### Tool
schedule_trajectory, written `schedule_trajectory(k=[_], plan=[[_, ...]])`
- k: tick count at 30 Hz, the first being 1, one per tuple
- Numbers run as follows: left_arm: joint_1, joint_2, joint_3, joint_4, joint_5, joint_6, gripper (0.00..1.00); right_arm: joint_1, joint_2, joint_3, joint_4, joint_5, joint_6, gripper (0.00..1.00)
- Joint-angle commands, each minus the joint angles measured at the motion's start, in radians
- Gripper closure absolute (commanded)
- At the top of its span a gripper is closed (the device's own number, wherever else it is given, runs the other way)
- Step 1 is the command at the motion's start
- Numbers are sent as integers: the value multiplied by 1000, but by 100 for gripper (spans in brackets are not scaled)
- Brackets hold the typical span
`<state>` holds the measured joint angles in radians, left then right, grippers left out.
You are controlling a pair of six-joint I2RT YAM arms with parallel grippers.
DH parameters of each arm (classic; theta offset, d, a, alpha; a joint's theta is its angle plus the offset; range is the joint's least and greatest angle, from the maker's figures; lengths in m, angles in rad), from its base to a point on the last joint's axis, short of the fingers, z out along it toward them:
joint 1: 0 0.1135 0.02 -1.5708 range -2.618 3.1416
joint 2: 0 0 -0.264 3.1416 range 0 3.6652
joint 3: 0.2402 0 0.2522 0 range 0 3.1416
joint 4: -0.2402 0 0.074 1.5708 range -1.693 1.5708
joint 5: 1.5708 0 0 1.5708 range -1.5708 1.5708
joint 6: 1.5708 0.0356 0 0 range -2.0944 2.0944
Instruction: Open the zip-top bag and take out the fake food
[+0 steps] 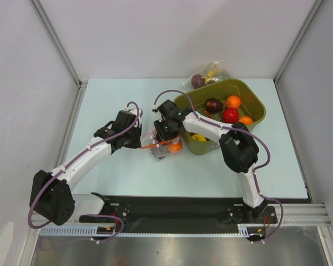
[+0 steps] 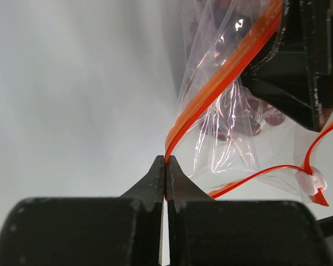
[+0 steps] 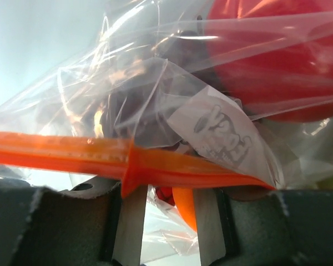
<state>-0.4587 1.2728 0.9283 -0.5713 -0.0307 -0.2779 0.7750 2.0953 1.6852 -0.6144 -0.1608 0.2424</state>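
Observation:
The zip-top bag (image 1: 162, 148) lies just left of the green bin, stretched between both grippers. My left gripper (image 1: 140, 139) is shut on the end of its red-orange zip strip (image 2: 222, 83), the jaws (image 2: 166, 160) pinched flat on it. A white slider (image 2: 311, 180) hangs on the strip's other side. My right gripper (image 1: 165, 134) is down over the bag from the right. Its fingers (image 3: 127, 221) stand partly apart with bag plastic and an orange piece (image 3: 184, 208) between them, and the strip (image 3: 155, 160) crosses their tips. Fake food shows inside the bag: a red fruit (image 3: 277, 72) and dark ones (image 2: 233, 124).
An olive-green bin (image 1: 255, 100) at the back right holds a dark maroon fruit (image 1: 213, 105), a red apple (image 1: 230, 115), orange fruits (image 1: 233, 101) and a yellow one (image 1: 198, 137). Another clear bag (image 1: 211, 73) with fruit shapes lies behind the bin. White walls enclose the table.

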Motion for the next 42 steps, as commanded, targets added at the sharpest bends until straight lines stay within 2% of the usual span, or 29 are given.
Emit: schedule_trajectory(k=[1, 4, 7, 8, 11, 13, 19, 23, 31, 36, 38, 39, 41, 42], plan=[[2, -3, 30, -7, -11, 13, 100, -5, 38, 16, 21, -28, -14, 60], [2, -3, 30, -6, -8, 17, 100, -11, 78, 28, 28, -37, -11, 60], [2, -6, 35, -10, -8, 23, 100, -14, 83, 36, 39, -23, -8, 73], [3, -6, 35, -13, -8, 26, 100, -14, 75, 37, 48, -17, -8, 82], [2, -9, 37, -15, -9, 32, 100, -8, 23, 39, 65, 3, -15, 96], [3, -9, 37, -13, -8, 36, 100, -5, -38, 36, 76, 12, -21, 100], [3, 29, 95, 13, 6, 34, 100, -3, -184, 54, 70, 4, -18, 100], [2, 69, 141, 27, 21, 32, 100, -3, -222, 62, 35, -8, -14, 100], [2, 120, 164, 31, 23, 48, 99, -14, -264, 64, 24, 6, -26, 100], [2, 94, 124, 27, 15, 52, 99, -85, -250, 54, 22, 12, -18, 100], [2, 79, 103, 37, 53, 57, 85, -94, -238, 57, 36, -3, -20, 100], [2, 57, 95, 60, 67, 55, 61, -97, -228, 64, 38, -23, -22, 100], [3, 33, 60, 99, 109, 43, 42, -95, -187, 90, 36, -45, -17, 100], [2, 8, 46, 138, 153, 30, 25, -97, -173, 97, 36, -69, -12, 100]])
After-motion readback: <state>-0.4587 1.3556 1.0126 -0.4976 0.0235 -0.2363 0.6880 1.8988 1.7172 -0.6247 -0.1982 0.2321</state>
